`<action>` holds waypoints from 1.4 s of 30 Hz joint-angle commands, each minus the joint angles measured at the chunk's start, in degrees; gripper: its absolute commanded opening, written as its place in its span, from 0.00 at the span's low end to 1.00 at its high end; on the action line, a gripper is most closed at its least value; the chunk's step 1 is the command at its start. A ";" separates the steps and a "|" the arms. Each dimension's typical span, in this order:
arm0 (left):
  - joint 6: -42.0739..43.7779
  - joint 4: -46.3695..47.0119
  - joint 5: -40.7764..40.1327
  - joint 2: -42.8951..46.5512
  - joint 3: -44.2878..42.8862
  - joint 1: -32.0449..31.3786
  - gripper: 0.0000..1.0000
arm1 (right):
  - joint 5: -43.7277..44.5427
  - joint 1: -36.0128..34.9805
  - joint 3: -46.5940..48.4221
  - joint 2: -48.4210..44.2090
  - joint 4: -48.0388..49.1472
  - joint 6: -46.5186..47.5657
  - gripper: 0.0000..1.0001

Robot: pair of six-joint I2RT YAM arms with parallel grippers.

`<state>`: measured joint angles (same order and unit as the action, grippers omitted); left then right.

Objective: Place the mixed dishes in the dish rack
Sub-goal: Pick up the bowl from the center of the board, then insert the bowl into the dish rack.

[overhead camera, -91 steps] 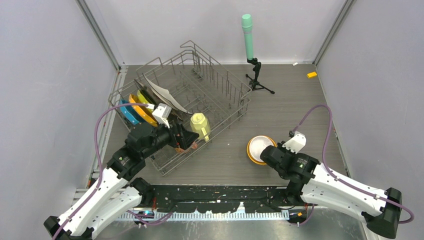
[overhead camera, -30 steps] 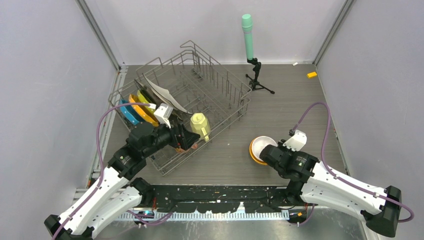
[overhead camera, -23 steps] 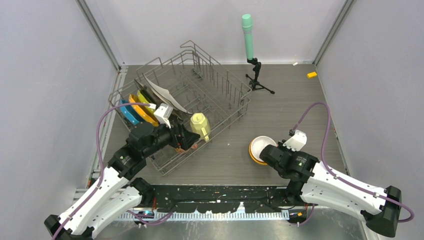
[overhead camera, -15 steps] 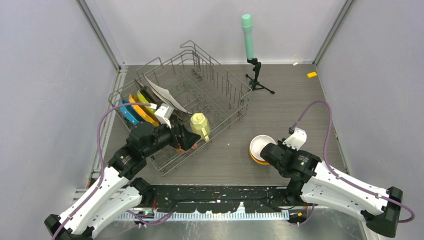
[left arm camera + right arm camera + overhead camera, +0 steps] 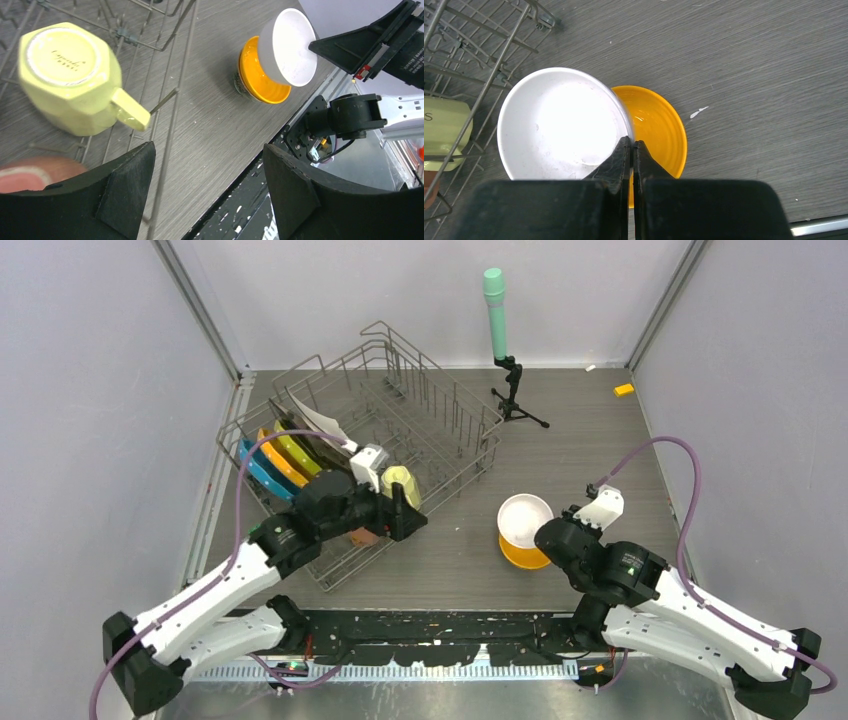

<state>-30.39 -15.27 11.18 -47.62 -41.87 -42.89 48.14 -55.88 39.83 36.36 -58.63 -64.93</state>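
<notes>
My right gripper (image 5: 632, 145) is shut on the near rim of the white bowl (image 5: 559, 125), which hangs tilted just above the orange bowl (image 5: 656, 125) on the table. In the top view the white bowl (image 5: 525, 517) overlaps the orange bowl (image 5: 522, 555). My left gripper (image 5: 207, 155) is open and holds nothing, over the front edge of the dish rack (image 5: 440, 400). The pale-yellow mug (image 5: 65, 75) lies upside down in the rack beside it, with a pink mug (image 5: 30, 172) at the edge. Blue (image 5: 262, 473), orange (image 5: 283, 462) and yellow-green (image 5: 300, 452) plates and the white square plate (image 5: 315, 420) stand in the rack.
A green-topped cylinder on a black tripod (image 5: 497, 320) stands at the back behind the rack. A small orange block (image 5: 624, 390) lies at the far right. Grey walls close in both sides.
My right gripper shut on the white bowl's rim and lifted it out of the orange bowl. My left arm swung slightly right, still beside the yellow mug at the rack's front edge.
</notes>
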 commanded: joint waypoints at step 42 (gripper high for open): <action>-8.23 -3.55 -32.10 -52.13 -37.16 -25.02 0.32 | -4.16 -0.10 -2.31 -0.40 8.80 0.68 0.00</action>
<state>-38.81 -20.08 -19.46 -99.79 -77.38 -67.66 42.46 -55.88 37.32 36.03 -53.52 -63.31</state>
